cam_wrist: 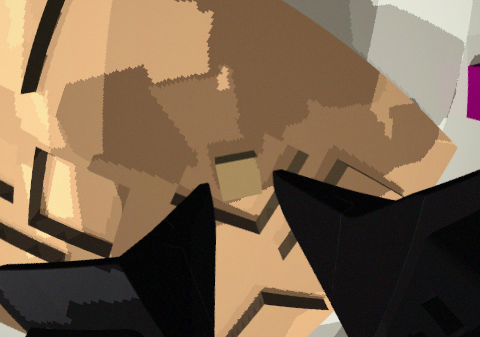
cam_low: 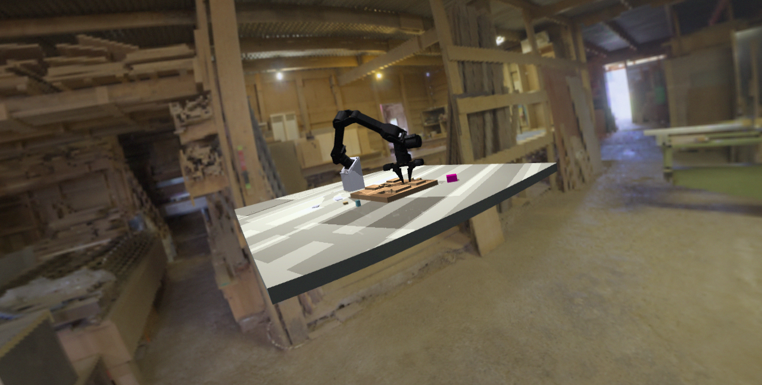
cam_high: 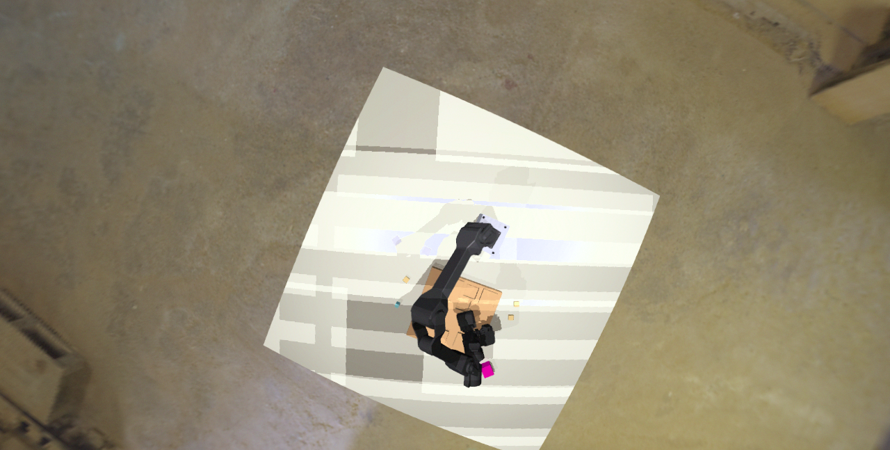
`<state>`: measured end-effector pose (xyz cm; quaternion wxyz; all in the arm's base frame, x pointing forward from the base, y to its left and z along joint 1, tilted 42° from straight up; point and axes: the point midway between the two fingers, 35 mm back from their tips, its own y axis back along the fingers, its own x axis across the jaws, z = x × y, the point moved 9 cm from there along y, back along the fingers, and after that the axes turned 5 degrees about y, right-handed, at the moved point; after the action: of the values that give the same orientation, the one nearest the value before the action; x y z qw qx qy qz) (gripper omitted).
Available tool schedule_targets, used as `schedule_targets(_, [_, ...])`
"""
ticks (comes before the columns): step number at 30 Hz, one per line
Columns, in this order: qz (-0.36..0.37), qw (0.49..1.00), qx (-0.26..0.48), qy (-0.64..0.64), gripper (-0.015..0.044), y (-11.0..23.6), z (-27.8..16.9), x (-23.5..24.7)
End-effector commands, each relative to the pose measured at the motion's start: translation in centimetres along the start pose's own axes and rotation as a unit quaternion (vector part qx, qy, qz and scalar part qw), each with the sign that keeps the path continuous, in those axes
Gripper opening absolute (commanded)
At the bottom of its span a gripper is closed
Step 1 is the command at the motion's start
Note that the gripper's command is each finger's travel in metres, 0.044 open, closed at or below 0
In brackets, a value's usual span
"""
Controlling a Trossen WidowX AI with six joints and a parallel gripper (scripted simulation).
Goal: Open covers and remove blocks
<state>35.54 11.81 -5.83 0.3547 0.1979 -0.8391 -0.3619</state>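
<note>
- Here, the tool is seen partly parted with nothing gripped, its two black fingers pointing down over the puzzle board.
- Between the fingertips, an olive-tan block is seen sitting in its well, whose cover is drawn aside.
- The board is laid flat on the striped surface, under the arm.
- A magenta block is set on the surface beyond the board's far end, clear of it.
- Small tan blocks and a teal block are scattered on the surface beside the board.
</note>
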Motion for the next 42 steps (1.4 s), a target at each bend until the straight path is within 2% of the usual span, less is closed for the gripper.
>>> schedule_targets(1, [0.001, 1.000, 0.002, 0.002, 0.0144, -0.2, 0.0, 0.0])
schedule_targets(16, [0.001, 1.000, 0.002, 0.002, 0.0144, -1.2, 0.0, 0.0])
schedule_targets(26, [0.000, 1.000, 0.000, 0.000, 0.0080, -1.0, 0.0, 0.0])
schedule_targets(42, [0.000, 1.000, 0.001, 0.001, 0.0080, 0.5, 0.0, -0.1])
